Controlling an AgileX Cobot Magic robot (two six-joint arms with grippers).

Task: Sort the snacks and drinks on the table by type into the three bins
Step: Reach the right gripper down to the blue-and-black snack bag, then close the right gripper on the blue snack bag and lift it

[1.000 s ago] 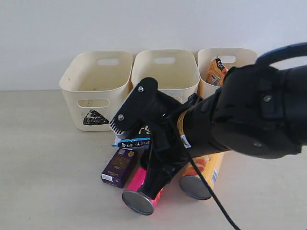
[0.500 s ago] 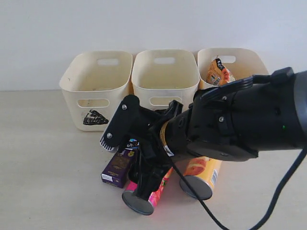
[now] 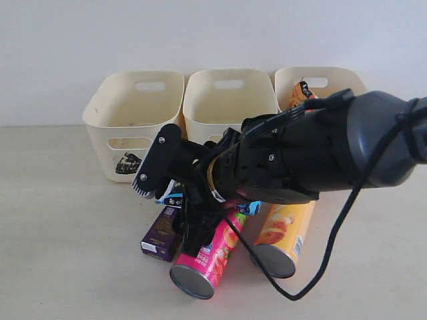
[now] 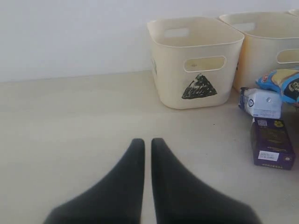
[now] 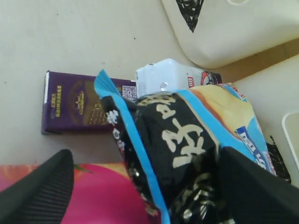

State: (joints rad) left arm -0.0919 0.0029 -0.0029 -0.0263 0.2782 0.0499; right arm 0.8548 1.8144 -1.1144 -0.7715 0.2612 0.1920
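Currently, the table [image 3: 60, 267] is a pale wood-grain surface that runs back to a plain white wall [image 3: 67, 40].

Item count:
- Three cream bins in a row at the back: left bin [image 3: 137, 120], middle bin [image 3: 230, 100], right bin [image 3: 333, 77]
- Two chip tubes lying on their sides with end caps toward the camera: pink tube [image 3: 210, 257] and, just beside it, yellow-orange tube [image 3: 283, 237]
- Two bags: orange bag [image 3: 298, 97] inside the right bin, partly hidden by the arm; blue-black bag [image 5: 187, 140] on the table in front of the middle bin
- Two small boxes: purple box [image 3: 160, 233] lying flat beside the pink tube; white box [image 5: 168, 81] between the purple box and the bins

Tool state:
- Right gripper [image 5: 145, 161]: jaws spread wide, one finger on each side of the blue-black bag. One finger is over the pink tube, clear of the bag, so the bag is not clamped
- Left gripper [image 4: 146, 142]: fingers pressed together, holding nothing, above bare table well apart from the items

Change from one second ago: the right arm has dropped lower and turned, and its jaws have spread wider. The arm now covers the lower part of the orange bag and exposes more of the pink tube. The tubes, the purple box and the bins have not moved
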